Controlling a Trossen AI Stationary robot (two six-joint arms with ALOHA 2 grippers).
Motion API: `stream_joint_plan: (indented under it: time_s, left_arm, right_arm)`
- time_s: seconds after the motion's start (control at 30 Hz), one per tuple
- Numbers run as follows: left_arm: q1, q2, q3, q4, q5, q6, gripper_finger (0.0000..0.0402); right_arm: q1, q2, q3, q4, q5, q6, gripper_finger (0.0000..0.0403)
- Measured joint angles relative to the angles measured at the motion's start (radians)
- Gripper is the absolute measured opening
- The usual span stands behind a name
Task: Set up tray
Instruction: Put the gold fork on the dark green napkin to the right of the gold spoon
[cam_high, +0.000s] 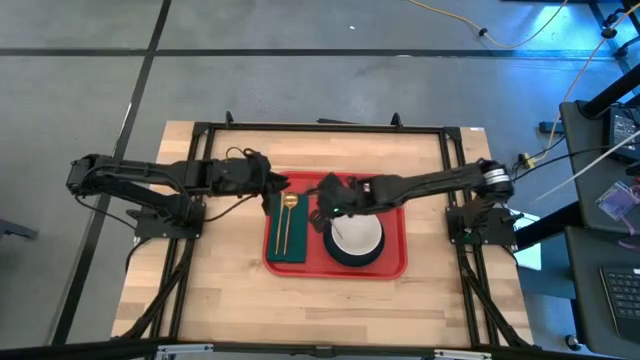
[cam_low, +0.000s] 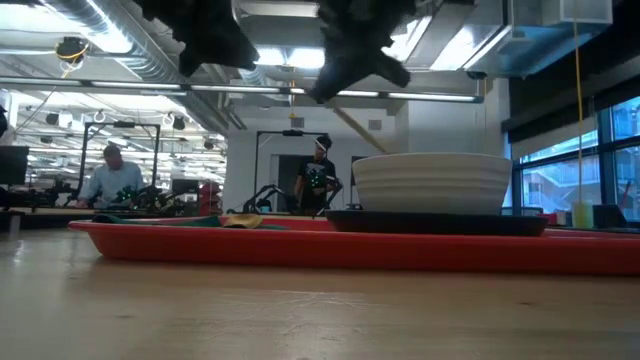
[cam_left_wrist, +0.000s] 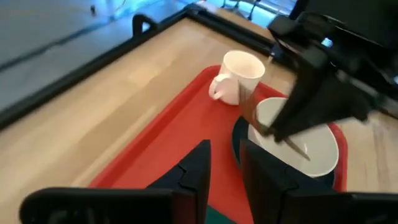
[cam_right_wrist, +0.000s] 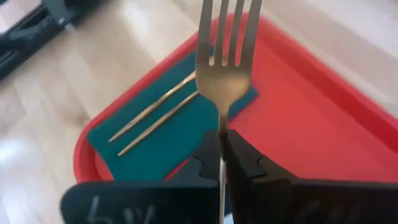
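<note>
Holding a gold fork (cam_right_wrist: 222, 68) aslant, the right tool (cam_right_wrist: 222, 163) hangs over the red tray (cam_high: 390, 268).
Tray lies mid-worktop (cam_high: 230, 300); left tool (cam_left_wrist: 222, 180) hovers beside it, fingers slightly apart, empty.

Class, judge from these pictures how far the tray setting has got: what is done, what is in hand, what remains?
Done: the green cloth with two gold utensils, the bowl and the mug are on the red tray. In hand: the right gripper is shut on a fork above the tray. Left: laying the fork down, probably on the cloth. The left gripper hovers empty.
</note>
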Motion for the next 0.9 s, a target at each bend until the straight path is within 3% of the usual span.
stream_joint_plan:
  time_s: [0.23, 0.5, 0.9]
  left_arm:
    - [0.022, 0.000, 0.000, -0.003, 0.063, -0.122, 0.0127]
    - [0.022, 0.000, 0.000, 0.077, 0.083, -0.192, 0.0183]
    - [0.021, 0.008, 0.000, 0.097, 0.087, -0.218, 0.0196]
  right_arm:
    - [0.018, 0.097, 0.159, -0.059, -0.017, -0.045, 0.0002]
    - [0.016, 0.117, 0.193, -0.105, -0.017, -0.045, 0.0003]
    - [0.007, 0.117, 0.193, -0.075, -0.025, -0.068, 0.0006]
